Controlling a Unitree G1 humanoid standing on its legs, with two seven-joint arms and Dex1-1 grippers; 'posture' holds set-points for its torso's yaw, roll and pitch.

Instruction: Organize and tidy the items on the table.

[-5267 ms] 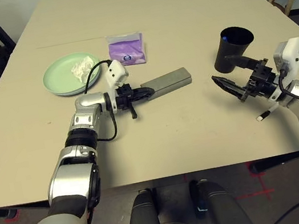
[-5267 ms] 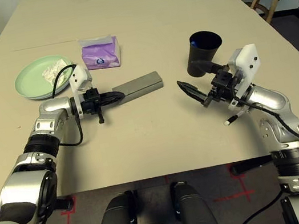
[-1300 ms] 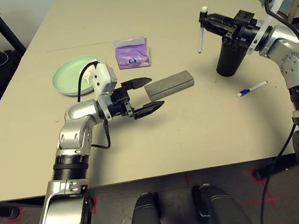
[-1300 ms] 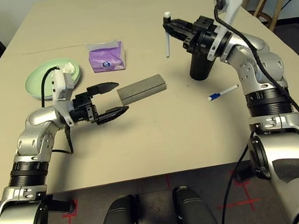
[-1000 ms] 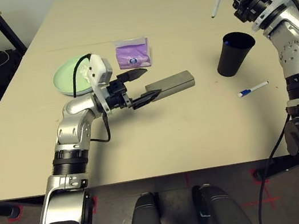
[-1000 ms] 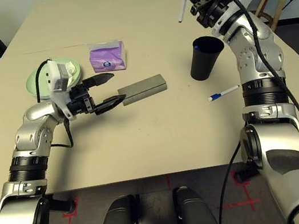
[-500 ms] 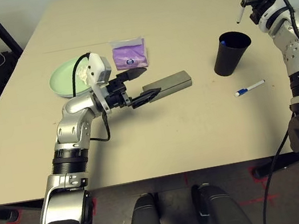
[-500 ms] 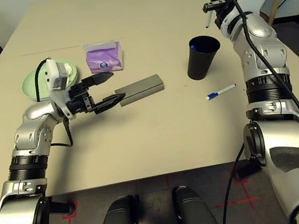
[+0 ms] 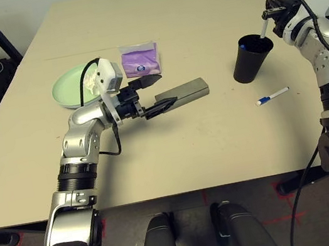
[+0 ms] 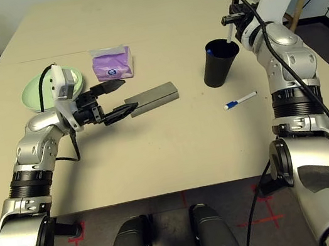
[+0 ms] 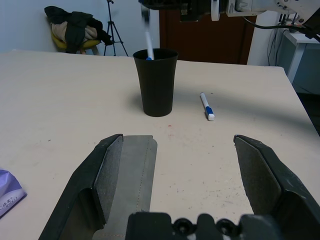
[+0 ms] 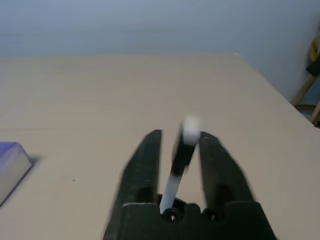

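While the right gripper (image 12: 181, 142) hangs over the black cup (image 9: 251, 58) at the tabletop's far right, its jaws look parted around a thin pen (image 9: 264, 24), perhaps just released. It is light, stiff and slippery: pinch mid-barrel. The left gripper (image 9: 151, 93) gapes empty above the grey case (image 9: 183, 90).

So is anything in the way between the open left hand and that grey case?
Nothing visible. The left end effector is open in the air above the left end of the case, with only bare table around. The tissue pack sits off to the side.
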